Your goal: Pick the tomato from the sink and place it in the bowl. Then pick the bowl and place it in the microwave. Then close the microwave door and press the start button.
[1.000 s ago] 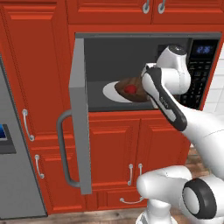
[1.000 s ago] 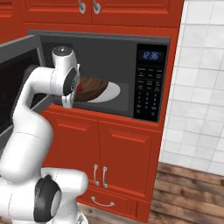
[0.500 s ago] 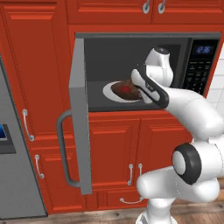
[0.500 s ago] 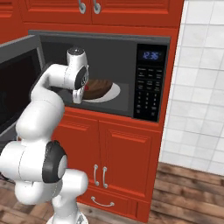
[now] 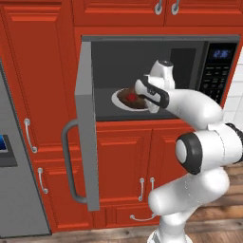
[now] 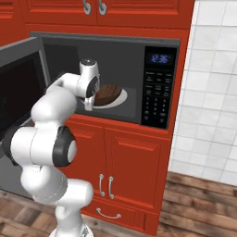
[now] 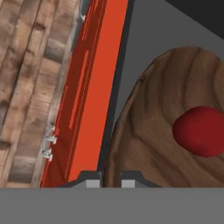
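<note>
The dark brown wood-grain bowl [image 5: 127,98] [image 6: 110,94] [image 7: 148,122] is inside the open microwave [image 5: 142,57], over its white round plate [image 5: 118,102]. The red tomato [image 7: 201,131] [image 5: 132,97] lies in the bowl. My gripper [image 5: 143,95] [image 6: 92,99] [image 7: 109,181] reaches into the cavity and is shut on the bowl's near rim. The microwave door [image 5: 88,123] stands wide open to the left, its grey bar handle [image 5: 69,163] facing left. The sink is out of view.
The black keypad panel [image 5: 214,71] [image 6: 156,88] with a blue display is to the right of the cavity. Red cabinet doors [image 6: 129,171] are above and below. A grey appliance [image 5: 14,180] is at the far left, a white tiled wall [image 6: 208,92] at the right.
My hand has pushed further into the microwave with the bowl, and the arm's elbow has risen. The door has not moved.
</note>
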### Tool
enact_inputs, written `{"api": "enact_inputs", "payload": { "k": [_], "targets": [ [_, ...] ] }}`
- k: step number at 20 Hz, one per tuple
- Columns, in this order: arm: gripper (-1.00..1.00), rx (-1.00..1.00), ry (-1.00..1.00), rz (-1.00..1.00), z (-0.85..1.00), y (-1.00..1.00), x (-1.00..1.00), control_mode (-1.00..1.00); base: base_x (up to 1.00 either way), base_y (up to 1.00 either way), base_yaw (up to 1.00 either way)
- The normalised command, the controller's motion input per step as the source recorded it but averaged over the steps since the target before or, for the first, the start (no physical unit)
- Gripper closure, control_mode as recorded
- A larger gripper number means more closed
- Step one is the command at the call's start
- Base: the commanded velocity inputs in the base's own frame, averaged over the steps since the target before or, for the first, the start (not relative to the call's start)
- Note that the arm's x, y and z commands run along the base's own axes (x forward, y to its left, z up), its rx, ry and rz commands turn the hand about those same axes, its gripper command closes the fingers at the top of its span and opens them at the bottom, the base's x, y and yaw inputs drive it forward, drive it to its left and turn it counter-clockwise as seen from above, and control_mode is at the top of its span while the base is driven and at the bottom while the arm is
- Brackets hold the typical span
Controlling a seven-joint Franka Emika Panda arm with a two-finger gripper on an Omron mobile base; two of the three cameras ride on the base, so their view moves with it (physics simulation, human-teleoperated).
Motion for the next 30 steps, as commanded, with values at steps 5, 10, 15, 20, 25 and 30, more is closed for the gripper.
{"api": "enact_inputs", "payload": {
  "k": [5, 10, 15, 20, 25, 30],
  "targets": [
    [1.0, 0.0, 0.0, 0.0, -0.1, -0.09, 0.62, -1.0, 0.0, 0.0, 0.0],
    [1.0, 0.0, 0.0, 0.0, -0.29, -0.11, 0.26, -1.0, 0.0, 0.0, 0.0],
    [-1.0, 0.0, 0.0, 0.0, -0.15, -0.19, -0.23, -1.0, 0.0, 0.0, 0.0],
    [-1.0, 0.04, -0.07, 0.0, 0.03, -0.28, -0.6, -1.0, 0.0, 0.0, 0.0],
    [-1.0, 0.09, -0.24, 0.0, 0.26, -0.32, -0.98, -1.0, 0.0, 0.0, 0.0],
    [-1.0, 0.06, -0.26, 0.0, 0.58, -0.14, -1.0, -1.0, 0.0, 0.0, 0.0]
  ]
}}
